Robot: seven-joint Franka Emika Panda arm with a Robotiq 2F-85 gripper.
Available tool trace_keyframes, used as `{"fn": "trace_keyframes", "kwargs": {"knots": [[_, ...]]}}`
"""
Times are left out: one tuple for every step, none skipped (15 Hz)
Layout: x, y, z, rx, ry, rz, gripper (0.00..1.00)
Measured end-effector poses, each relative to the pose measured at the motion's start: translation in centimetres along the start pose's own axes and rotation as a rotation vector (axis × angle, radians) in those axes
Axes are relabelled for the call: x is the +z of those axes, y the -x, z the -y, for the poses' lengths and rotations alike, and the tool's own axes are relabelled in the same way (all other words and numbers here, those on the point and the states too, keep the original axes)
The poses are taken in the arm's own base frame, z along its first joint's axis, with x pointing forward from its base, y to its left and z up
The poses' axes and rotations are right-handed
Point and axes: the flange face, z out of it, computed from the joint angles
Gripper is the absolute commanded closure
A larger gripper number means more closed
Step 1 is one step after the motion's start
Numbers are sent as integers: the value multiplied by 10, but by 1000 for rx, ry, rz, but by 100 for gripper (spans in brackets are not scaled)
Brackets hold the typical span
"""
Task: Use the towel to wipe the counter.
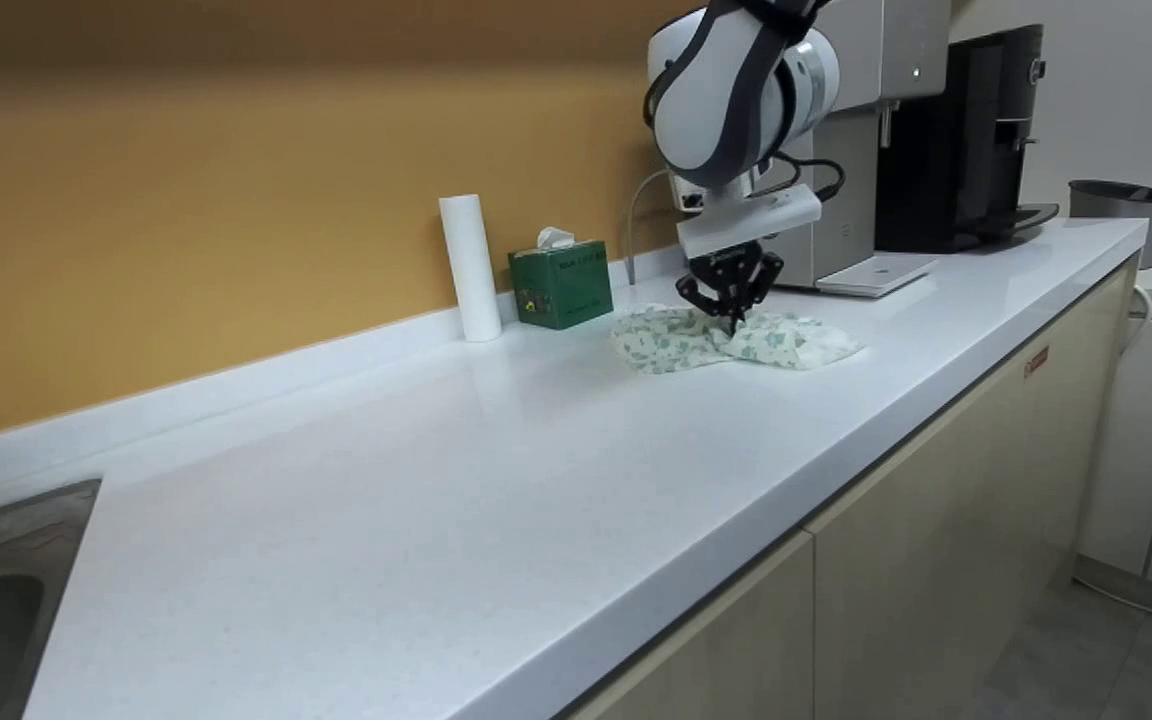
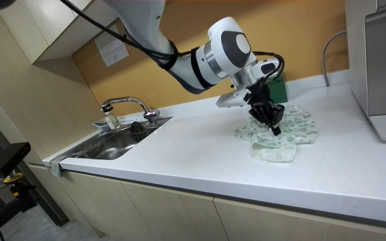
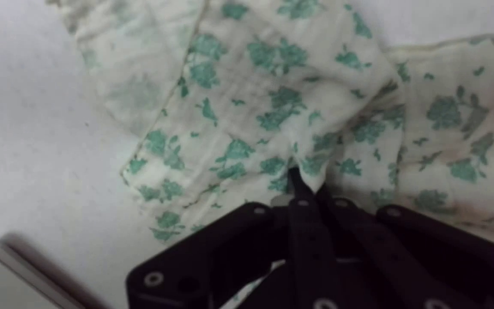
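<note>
Wrist view: the gripper (image 3: 309, 183) has its fingers (image 3: 299, 179) clenched on a fold of flowered towel (image 3: 268, 116), rumpled on the white counter (image 3: 24, 128); in an exterior view, a tissue (image 1: 555, 238) pokes from a green box (image 1: 576, 287); a dark object (image 2: 136, 130) (too indistinct to name) sits in the sink (image 2: 121, 144); the towel's longer spread seems to run from the wall (image 1: 236, 230) side toward the front edge (image 1: 786, 510), its pale flap (image 2: 273, 153) pointing that way; broad countertop stretches between towel and sink.

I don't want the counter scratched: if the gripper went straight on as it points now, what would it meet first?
Probably more of the towel: the gripper points down into it, shut on a fold. The counter beneath would likely come next, though how much towel lies between is hidden.
</note>
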Motion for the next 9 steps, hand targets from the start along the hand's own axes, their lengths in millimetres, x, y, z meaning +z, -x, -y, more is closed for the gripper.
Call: {"fn": "trace_keyframes", "kwargs": {"knots": [[-2, 13, -5, -32, -12, 42, 99], [-5, 26, -10, -64, -25, 82, 99], [-7, 41, -14, -98, -40, 121, 99], [-9, 55, -17, -133, -56, 161, 99], [-11, 69, -20, -171, -72, 199, 99], [-13, 82, -21, -205, -83, 232, 99], [-14, 93, -22, -230, -90, 257, 99], [-15, 100, -22, -250, -94, 271, 99], [-16, 106, -21, -260, -95, 278, 99]]}}
